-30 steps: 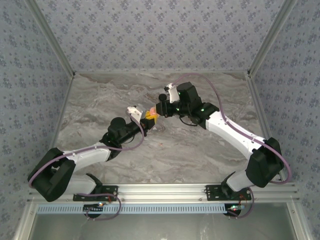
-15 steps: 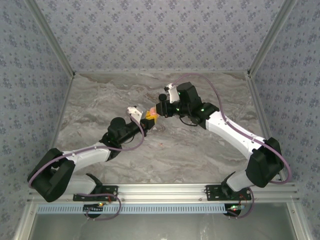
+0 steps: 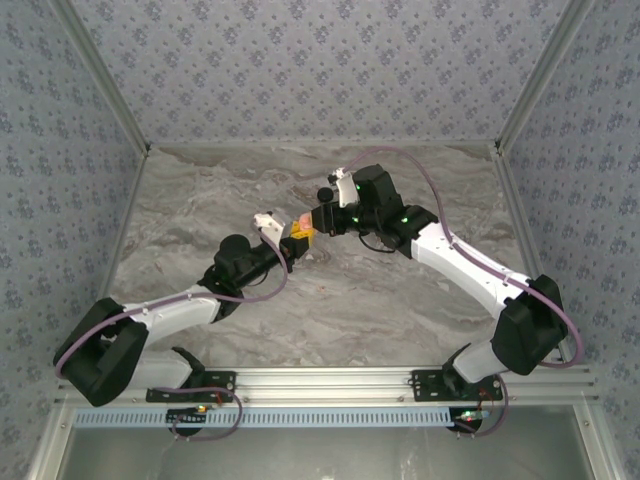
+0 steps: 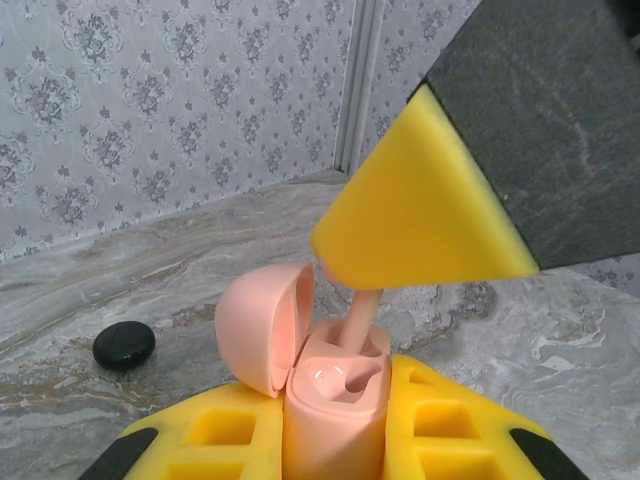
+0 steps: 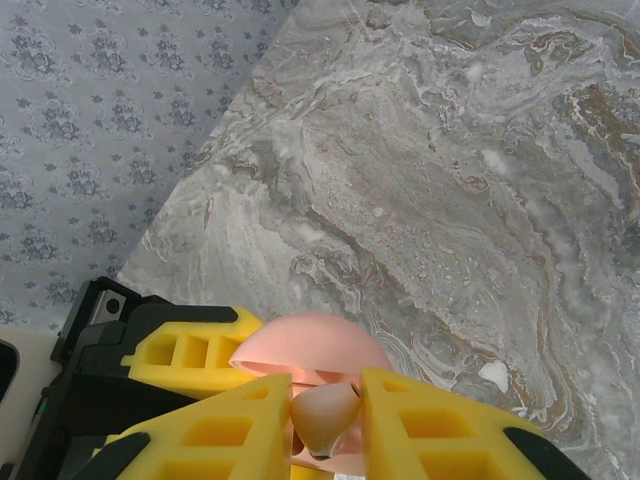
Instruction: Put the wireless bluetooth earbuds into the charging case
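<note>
Two grippers stood close together mid-table. Left gripper point(image 4: 335, 445) clamped tight on case point(image 4: 335, 400), lid point(image 4: 262, 325) tipped open to left. Right gripper point(image 5: 325, 400) partly open around pink earbud point(image 5: 322, 420) above it, stem tip at case socket. Farther off, black puck point(image 4: 124, 345) lay on table point(image 4: 560, 340), well apart.

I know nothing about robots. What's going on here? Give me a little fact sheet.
case: pink, upright, lid swung open
left pincer: shut on the case
right pincer: partly open around a pink earbud
earbud position: just above the case, stem reaching down to a socket, apparently not yet seated
puck: black, lying on the table, apart from the case
</note>
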